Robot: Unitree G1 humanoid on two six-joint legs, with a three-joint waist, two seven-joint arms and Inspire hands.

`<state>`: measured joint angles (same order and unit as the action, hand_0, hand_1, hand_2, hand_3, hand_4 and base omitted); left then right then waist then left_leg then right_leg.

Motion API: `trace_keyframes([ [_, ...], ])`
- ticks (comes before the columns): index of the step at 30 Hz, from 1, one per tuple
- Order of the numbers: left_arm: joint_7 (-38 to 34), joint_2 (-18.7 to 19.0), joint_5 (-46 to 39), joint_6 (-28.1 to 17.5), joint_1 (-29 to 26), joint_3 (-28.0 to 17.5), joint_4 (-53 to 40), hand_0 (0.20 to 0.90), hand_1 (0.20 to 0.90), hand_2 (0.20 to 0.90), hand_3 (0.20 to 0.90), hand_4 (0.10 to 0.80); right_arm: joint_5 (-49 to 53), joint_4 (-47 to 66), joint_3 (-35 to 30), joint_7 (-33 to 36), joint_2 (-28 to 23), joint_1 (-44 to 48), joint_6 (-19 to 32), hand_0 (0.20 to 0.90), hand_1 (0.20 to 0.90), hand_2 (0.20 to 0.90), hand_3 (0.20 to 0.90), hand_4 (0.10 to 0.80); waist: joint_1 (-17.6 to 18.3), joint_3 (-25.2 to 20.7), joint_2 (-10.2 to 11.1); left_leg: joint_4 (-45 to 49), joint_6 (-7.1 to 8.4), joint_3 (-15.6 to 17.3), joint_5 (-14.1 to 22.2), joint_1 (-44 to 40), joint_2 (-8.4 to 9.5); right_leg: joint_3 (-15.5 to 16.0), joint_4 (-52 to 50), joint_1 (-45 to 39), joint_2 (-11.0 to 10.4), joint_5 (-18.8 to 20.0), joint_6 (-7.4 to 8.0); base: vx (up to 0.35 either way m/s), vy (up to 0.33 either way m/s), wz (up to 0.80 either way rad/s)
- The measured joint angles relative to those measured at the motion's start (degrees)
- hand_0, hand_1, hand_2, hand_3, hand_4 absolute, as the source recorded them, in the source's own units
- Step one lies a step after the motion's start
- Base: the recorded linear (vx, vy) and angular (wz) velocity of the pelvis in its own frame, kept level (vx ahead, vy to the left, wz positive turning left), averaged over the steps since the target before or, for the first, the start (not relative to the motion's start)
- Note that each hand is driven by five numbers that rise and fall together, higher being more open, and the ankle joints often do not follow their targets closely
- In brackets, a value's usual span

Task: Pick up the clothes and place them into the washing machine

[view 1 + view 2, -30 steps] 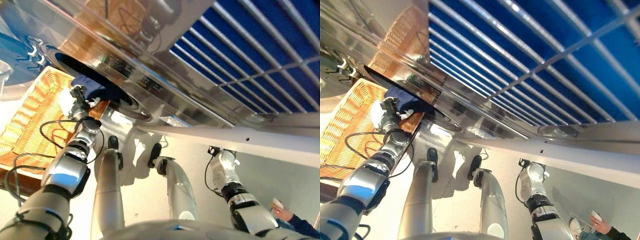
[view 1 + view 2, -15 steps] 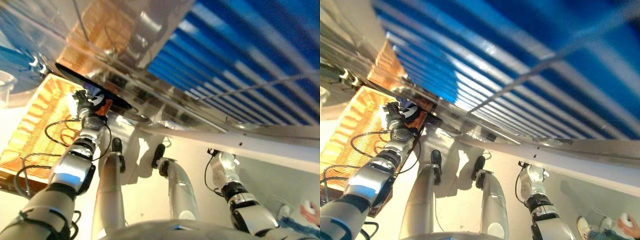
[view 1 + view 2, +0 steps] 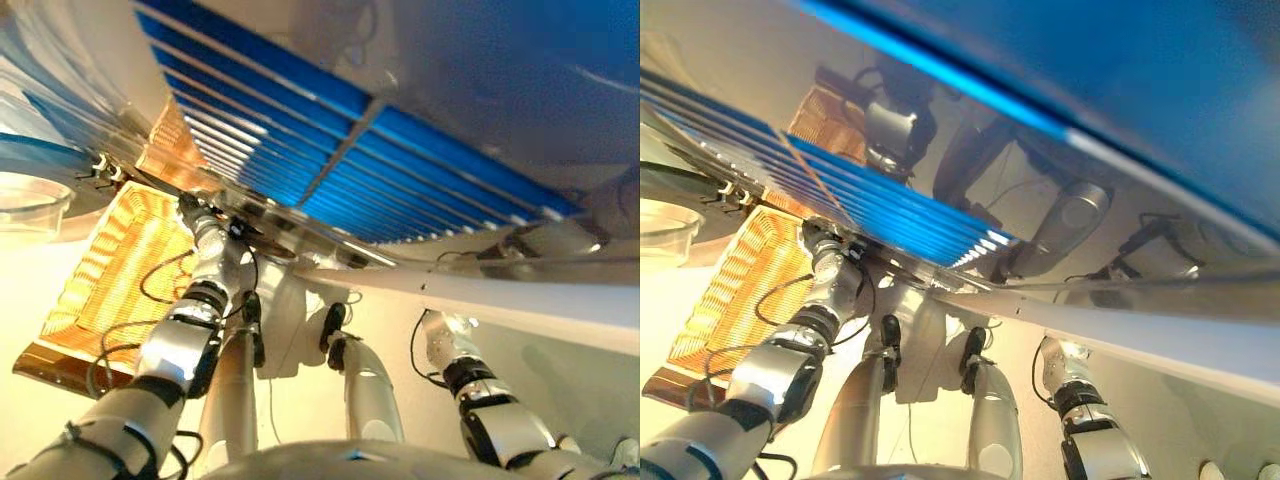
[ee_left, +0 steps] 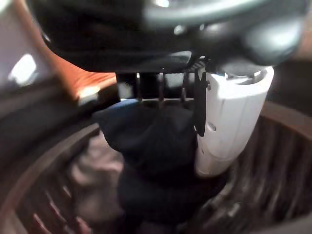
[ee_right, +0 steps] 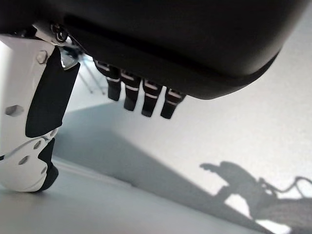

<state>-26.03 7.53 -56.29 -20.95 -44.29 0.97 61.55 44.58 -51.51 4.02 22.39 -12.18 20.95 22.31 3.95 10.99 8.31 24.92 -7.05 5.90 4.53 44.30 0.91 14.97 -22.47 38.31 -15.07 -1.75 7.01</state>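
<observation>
Dark navy garment (image 4: 151, 146) bunched between left hand's (image 4: 161, 53) fingers (image 4: 161, 90) and white-covered thumb (image 4: 229, 126), pinched there, hanging just past fingertips inside washing machine's ribbed drum (image 4: 273, 141). Paler cloth (image 4: 90, 170) lies in drum beside it. Eye views: left arm reaches up to washing machine's dark opening (image 3: 205, 208), woven wicker basket (image 3: 120, 265) beside it. Right hand (image 5: 146, 53) low at robot's side above floor, fingers relaxed, apart from thumb, holding nothing. No legible writing or labels.
</observation>
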Motion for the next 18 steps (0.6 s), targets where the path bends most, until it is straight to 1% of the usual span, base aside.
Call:
trace_keyframes([
  [1, 0.4, -0.5, -1.5, -0.4, 0.1, 0.0, -0.1, 0.2, 0.2, 0.2, 0.2, 0.3, 0.1, 0.0, 0.0, -0.1, 0.0, 0.3, 0.0, 0.9, 0.9, 0.9, 0.9, 0.8, 0.1, 0.0, 0.0, -0.3, 0.06, 0.0, -0.2, 0.0, -0.02, 0.0, 0.0, 0.1, 0.0, 0.0, -0.03, 0.0, 0.0, 0.0],
  [3, 2.9, -1.2, -7.2, -1.8, 0.1, -1.5, -0.8, 0.2, 0.2, 0.2, 0.2, 0.3, 1.2, -2.1, -0.2, -0.8, 0.0, 1.9, 0.0, 0.9, 0.9, 0.9, 0.9, 0.8, 0.4, 0.2, 0.1, -0.9, 0.2, 0.0, -0.7, 0.0, -0.09, 0.0, 0.9, 0.3, 0.2, 0.4, -0.25, 0.0, 0.0, 0.0],
  [6, 6.4, -1.4, -11.6, -2.5, 0.1, -2.3, -1.4, 0.2, 0.2, 0.2, 0.2, 0.3, 2.0, -3.4, -0.2, -2.0, 0.0, 2.9, 0.1, 0.9, 0.9, 0.9, 0.9, 0.8, 0.6, 0.3, 0.4, -1.3, 0.28, 0.0, -1.0, 0.2, -0.15, 0.0, 1.8, 0.3, 0.4, 1.0, -0.29, -0.008, -0.006, -0.02],
  [9, 9.1, -2.1, -15.7, -4.2, -0.1, -3.4, -3.8, 0.2, 0.2, 0.2, 0.2, 0.3, 2.1, -3.5, -0.2, -3.4, 0.0, 3.5, 0.1, 0.9, 0.9, 0.9, 0.9, 0.8, 1.6, 0.5, 1.3, -1.1, 0.29, 0.1, -1.0, 1.3, -0.19, -0.2, 2.0, 1.2, 0.6, 0.9, -0.21, -0.003, -0.005, -0.02],
  [10, 10.8, -3.0, -18.7, -4.9, -0.2, -5.6, -7.5, 0.2, 0.2, 0.2, 0.2, 0.3, 2.5, -3.3, -0.3, -4.3, 0.0, 3.5, 0.1, 0.9, 0.9, 0.9, 0.9, 0.8, 1.8, 0.7, 2.4, -0.8, 0.51, 0.1, -1.2, 2.4, -0.26, -0.4, 2.4, 2.5, 0.8, 1.0, -0.03, -0.007, -0.023, -0.1],
  [11, 12.3, -3.4, -19.9, -6.1, -0.9, -6.4, -8.7, 0.2, 0.2, 0.2, 0.2, 0.3, 2.8, -3.3, -0.4, -5.1, 0.0, 3.5, 0.1, 0.9, 0.9, 0.9, 0.9, 0.8, 1.8, 0.8, 3.3, -0.7, 0.76, 0.2, -1.3, 3.3, -0.5, -0.7, 3.0, 3.3, 0.9, 1.0, 0.04, -0.001, -0.017, -0.14],
  [14, 14.4, -3.1, -23.7, -8.2, -2.2, -7.2, -9.2, 0.2, 0.2, 0.2, 0.2, 0.3, 3.2, -3.1, -1.4, -6.5, 0.7, 3.7, 0.1, 0.9, 0.9, 0.9, 0.9, 0.8, 2.1, 0.9, 4.9, -0.5, 0.81, 0.9, -1.4, 4.8, -1.15, -1.5, 5.0, 4.1, 1.7, 1.4, -0.06, -0.006, -0.001, -0.18],
  [15, 14.7, -3.0, -24.6, -8.5, -2.3, -7.6, -9.2, 0.2, 0.2, 0.2, 0.2, 0.3, 3.5, -3.2, -1.5, -6.6, 0.7, 3.9, 0.1, 0.9, 0.9, 0.9, 0.9, 0.8, 2.4, 0.8, 4.9, -0.1, 0.68, 1.0, -1.3, 5.2, -1.14, -1.6, 5.7, 4.1, 2.1, 2.0, -0.04, -0.009, 0.003, -0.13],
  [16, 14.8, -2.7, -24.9, -8.6, -2.3, -7.6, -9.2, 0.2, 0.2, 0.2, 0.2, 0.3, 4.0, -3.2, -1.5, -7.0, 0.7, 4.2, 0.1, 0.9, 0.9, 0.9, 0.9, 0.8, 2.7, 0.9, 5.0, 0.2, 0.38, 1.4, -1.1, 5.5, -1.1, -1.8, 6.1, 4.0, 2.1, 2.7, 0.13, -0.013, 0.003, -0.07],
  [18, 14.9, -2.0, -25.5, -8.6, -2.3, -7.7, -8.8, 0.2, 0.2, 0.2, 0.2, 0.3, 4.4, -3.3, -1.5, -7.5, 0.8, 4.5, 0.2, 0.9, 0.9, 0.9, 0.9, 0.8, 2.9, 0.9, 5.1, 0.8, 0.01, 1.9, -0.8, 5.8, -1.07, -2.4, 6.5, 4.1, 2.2, 3.8, -0.04, -0.046, 0.012, -0.13],
])
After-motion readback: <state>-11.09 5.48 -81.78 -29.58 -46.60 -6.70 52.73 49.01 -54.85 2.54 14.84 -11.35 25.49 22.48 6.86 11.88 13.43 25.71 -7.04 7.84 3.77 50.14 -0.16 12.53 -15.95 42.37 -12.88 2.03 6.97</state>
